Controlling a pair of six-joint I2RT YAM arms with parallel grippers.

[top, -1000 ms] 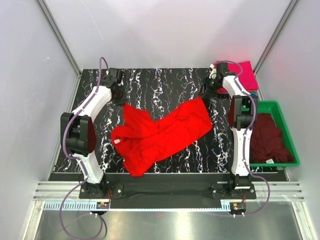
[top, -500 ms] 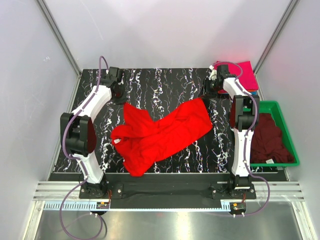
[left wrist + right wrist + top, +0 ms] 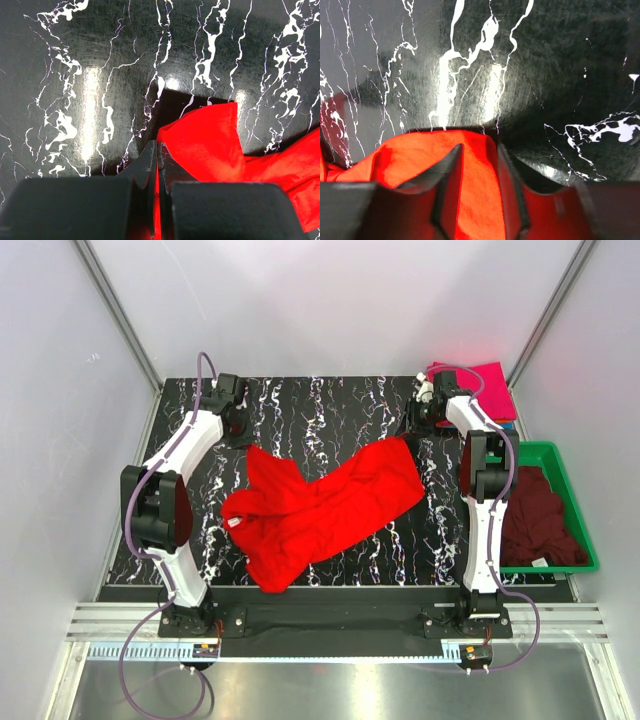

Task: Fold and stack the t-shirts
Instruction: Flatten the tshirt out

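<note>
A bright red t-shirt point(image 3: 320, 505) lies crumpled and spread across the middle of the table. My left gripper point(image 3: 238, 430) is at the shirt's back left corner. In the left wrist view the left gripper point(image 3: 156, 147) is shut, with a thin strip of the red t-shirt point(image 3: 210, 140) pinched between its fingers. My right gripper point(image 3: 415, 425) is at the back right corner. In the right wrist view its fingers point(image 3: 479, 150) stand apart with the red cloth point(image 3: 420, 155) lying between them. A folded magenta t-shirt point(image 3: 485, 388) rests at the back right. A maroon t-shirt point(image 3: 535, 515) lies bunched in the bin.
The green plastic bin point(image 3: 575, 490) stands off the table's right edge beside the right arm. The black marbled table point(image 3: 330, 405) is bare behind the red shirt. Grey walls enclose the back and both sides.
The right wrist has edged slightly toward the right. The red shirt and the left arm have not visibly moved.
</note>
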